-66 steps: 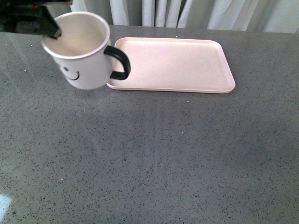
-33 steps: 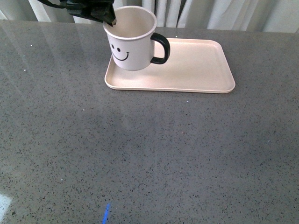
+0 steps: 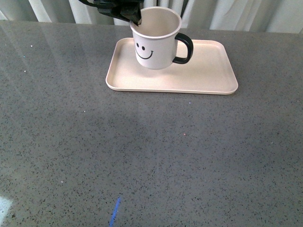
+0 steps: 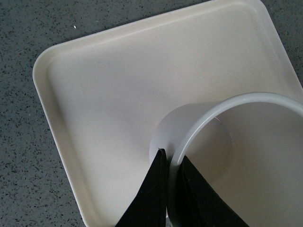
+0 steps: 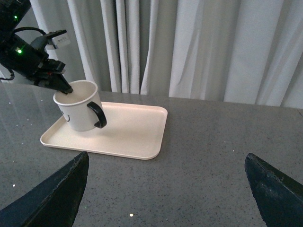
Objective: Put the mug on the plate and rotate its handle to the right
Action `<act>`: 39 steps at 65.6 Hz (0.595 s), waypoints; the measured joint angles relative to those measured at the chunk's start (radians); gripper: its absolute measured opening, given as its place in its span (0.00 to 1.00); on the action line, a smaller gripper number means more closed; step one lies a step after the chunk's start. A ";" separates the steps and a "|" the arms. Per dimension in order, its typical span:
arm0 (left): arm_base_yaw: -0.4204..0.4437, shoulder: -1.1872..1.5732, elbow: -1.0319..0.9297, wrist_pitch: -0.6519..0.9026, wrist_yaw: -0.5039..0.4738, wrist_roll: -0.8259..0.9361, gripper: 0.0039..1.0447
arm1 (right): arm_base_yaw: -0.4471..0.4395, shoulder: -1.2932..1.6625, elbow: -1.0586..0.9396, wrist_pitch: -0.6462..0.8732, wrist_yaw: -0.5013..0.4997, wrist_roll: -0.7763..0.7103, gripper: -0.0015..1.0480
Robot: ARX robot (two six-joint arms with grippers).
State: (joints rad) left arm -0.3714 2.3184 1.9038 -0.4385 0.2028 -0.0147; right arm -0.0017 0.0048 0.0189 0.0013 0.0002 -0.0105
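Observation:
The cream mug point(image 3: 156, 45) with a black smiley face is over the left half of the pale pink plate point(image 3: 208, 71), tilted slightly. Its black handle point(image 3: 184, 48) points right. My left gripper point(image 3: 135, 20) is shut on the mug's rim at its back left, one finger inside and one outside. In the left wrist view the black fingers point(image 4: 154, 194) pinch the mug's rim point(image 4: 213, 116) above the plate point(image 4: 104, 80). Whether the mug's base touches the plate I cannot tell. My right gripper point(image 5: 165, 189) is open and empty, well away from the mug point(image 5: 80, 111) and plate point(image 5: 132, 130).
The grey speckled table point(image 3: 151, 156) stretches in front of the plate. White curtains point(image 5: 199, 47) hang behind the table's far edge.
My left gripper has carried the mug to the right, from beside the plate's left edge to over its left half. The handle still points right.

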 joint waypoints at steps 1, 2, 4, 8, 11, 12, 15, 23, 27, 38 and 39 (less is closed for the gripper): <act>-0.001 0.003 0.003 -0.002 0.000 0.001 0.02 | 0.000 0.000 0.000 0.000 0.000 0.000 0.91; -0.002 0.008 0.009 -0.007 0.000 0.001 0.02 | 0.000 0.000 0.000 0.000 0.000 0.000 0.91; -0.003 0.011 0.013 -0.010 0.000 0.003 0.02 | 0.000 0.000 0.000 0.000 0.000 0.000 0.91; -0.008 0.023 0.026 -0.018 0.000 0.005 0.02 | 0.000 0.000 0.000 0.000 0.000 0.000 0.91; -0.014 0.040 0.048 -0.029 0.000 0.010 0.02 | 0.000 0.000 0.000 0.000 0.000 0.000 0.91; -0.015 0.045 0.056 -0.034 -0.001 0.011 0.02 | 0.000 0.000 0.000 0.000 0.000 0.000 0.91; -0.019 0.061 0.077 -0.044 0.000 0.012 0.02 | 0.000 0.000 0.000 0.000 0.000 0.000 0.91; -0.026 0.084 0.101 -0.055 0.000 0.014 0.02 | 0.000 0.000 0.000 0.000 0.000 0.000 0.91; -0.029 0.093 0.117 -0.065 -0.001 0.015 0.02 | 0.000 0.000 0.000 0.000 0.000 0.000 0.91; -0.034 0.110 0.144 -0.084 -0.004 0.018 0.02 | 0.000 0.000 0.000 0.000 0.000 0.000 0.91; -0.034 0.111 0.145 -0.086 -0.004 0.018 0.02 | 0.000 0.000 0.000 0.000 0.000 0.000 0.91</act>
State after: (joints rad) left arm -0.4049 2.4298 2.0487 -0.5243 0.1989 0.0036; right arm -0.0017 0.0048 0.0189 0.0013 0.0002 -0.0105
